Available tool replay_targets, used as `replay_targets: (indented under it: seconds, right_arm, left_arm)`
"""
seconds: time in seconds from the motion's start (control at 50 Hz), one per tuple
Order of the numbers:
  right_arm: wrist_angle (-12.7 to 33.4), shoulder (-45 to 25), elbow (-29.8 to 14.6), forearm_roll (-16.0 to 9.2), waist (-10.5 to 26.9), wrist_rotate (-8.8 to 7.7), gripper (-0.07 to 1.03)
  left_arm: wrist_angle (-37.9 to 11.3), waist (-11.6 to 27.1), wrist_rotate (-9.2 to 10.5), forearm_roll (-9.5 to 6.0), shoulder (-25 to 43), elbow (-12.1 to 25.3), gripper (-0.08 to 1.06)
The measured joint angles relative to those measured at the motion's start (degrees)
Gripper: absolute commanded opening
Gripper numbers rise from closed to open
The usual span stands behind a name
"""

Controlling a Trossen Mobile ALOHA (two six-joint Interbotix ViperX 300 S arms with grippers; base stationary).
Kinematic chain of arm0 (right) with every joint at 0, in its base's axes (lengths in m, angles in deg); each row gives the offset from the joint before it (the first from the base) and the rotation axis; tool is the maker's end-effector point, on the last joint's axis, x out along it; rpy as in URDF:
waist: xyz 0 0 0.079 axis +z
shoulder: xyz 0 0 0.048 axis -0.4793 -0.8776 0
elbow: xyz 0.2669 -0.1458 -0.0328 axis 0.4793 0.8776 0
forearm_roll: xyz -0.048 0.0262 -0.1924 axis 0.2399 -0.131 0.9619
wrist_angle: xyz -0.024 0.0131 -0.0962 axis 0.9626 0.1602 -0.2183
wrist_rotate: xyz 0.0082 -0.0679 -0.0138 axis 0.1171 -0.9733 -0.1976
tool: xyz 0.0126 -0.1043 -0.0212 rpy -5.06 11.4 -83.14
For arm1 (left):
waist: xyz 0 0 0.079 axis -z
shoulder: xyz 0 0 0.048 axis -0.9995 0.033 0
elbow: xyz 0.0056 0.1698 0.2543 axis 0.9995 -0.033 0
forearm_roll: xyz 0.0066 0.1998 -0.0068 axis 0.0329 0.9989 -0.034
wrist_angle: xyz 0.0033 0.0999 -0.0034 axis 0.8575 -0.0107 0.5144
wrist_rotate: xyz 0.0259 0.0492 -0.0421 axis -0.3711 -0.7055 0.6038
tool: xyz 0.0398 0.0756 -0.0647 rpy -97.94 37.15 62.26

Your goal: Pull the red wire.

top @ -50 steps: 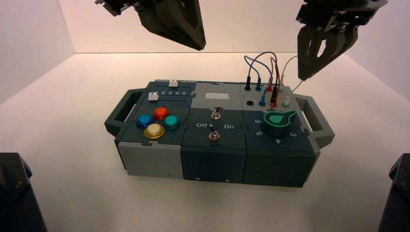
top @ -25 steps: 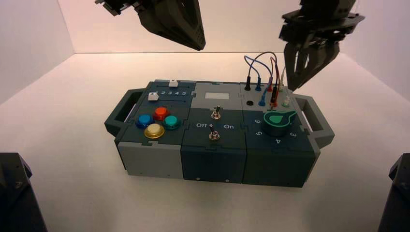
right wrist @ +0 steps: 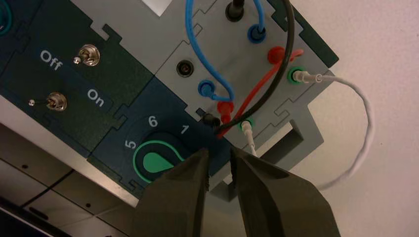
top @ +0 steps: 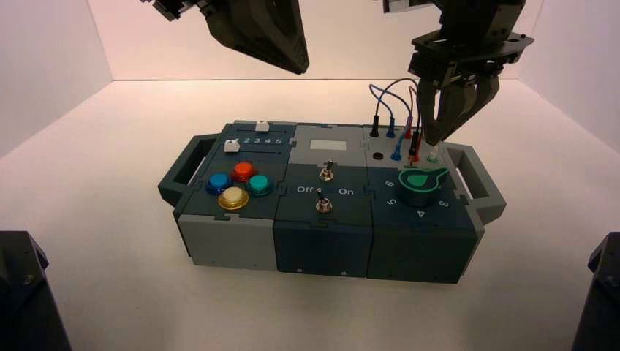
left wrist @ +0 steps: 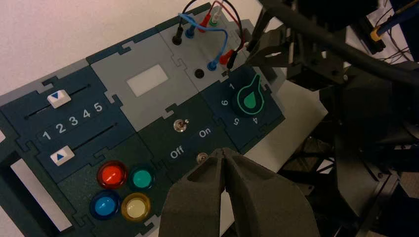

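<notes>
The red wire [right wrist: 257, 81] is a thin red loop with both red plugs seated in the grey panel at the box's [top: 322, 241] back right corner. It also shows in the high view [top: 411, 135] and in the left wrist view [left wrist: 228, 58]. My right gripper [top: 433, 137] hangs just above those plugs, beside the white wire's socket. In the right wrist view, my right gripper [right wrist: 219, 157] has its fingers slightly apart and empty, with the near red plug [right wrist: 225, 106] just beyond its tips. My left gripper [left wrist: 225, 154] is shut and empty, parked high over the box's back.
A blue wire [right wrist: 190, 44], a black wire [right wrist: 284, 59] and a white wire [right wrist: 363, 128] share the same panel. A green knob [top: 418, 181] sits in front of the sockets. Two toggle switches [top: 324, 189], coloured buttons [top: 235, 186] and two sliders [top: 248, 135] lie further left.
My right gripper has moved left and down, from beside the box's right handle to right over the wire plugs. The left arm has not moved.
</notes>
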Motion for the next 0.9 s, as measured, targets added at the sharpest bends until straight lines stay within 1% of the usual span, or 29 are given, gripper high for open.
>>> replay_targets:
  seconds: [0.44, 0.5, 0.58, 0.72, 0.9]
  right_arm:
    - [-1.6, -2.2, -1.4, 0.2, -0.4, 0.09, 0.28]
    - [-1.7, -2.5, -1.4, 0.8, -0.9, 0.09, 0.29]
    - [-1.7, -2.9, -1.4, 1.0, -1.4, 0.09, 0.29]
    - [-1.8, -3.1, -1.6, 1.1, -2.3, 0.09, 0.29]
    - [-2.2, -3.7, -2.1, 1.1, -2.4, 0.09, 0.29]
  left_arm:
    - [-0.4, 0.0, 0.0, 0.09, -0.4, 0.0, -0.03]
    - [-0.4, -0.1, 0.0, 0.09, -0.6, 0.0, -0.03]
    - [-0.4, -0.1, 0.0, 0.09, -1.0, 0.0, -0.03]
    - [-0.4, 0.0, 0.0, 0.0, -1.5, 0.0, -0.03]
    - [-0.4, -0.1, -0.09, 0.0, -1.5, 0.0, -0.03]
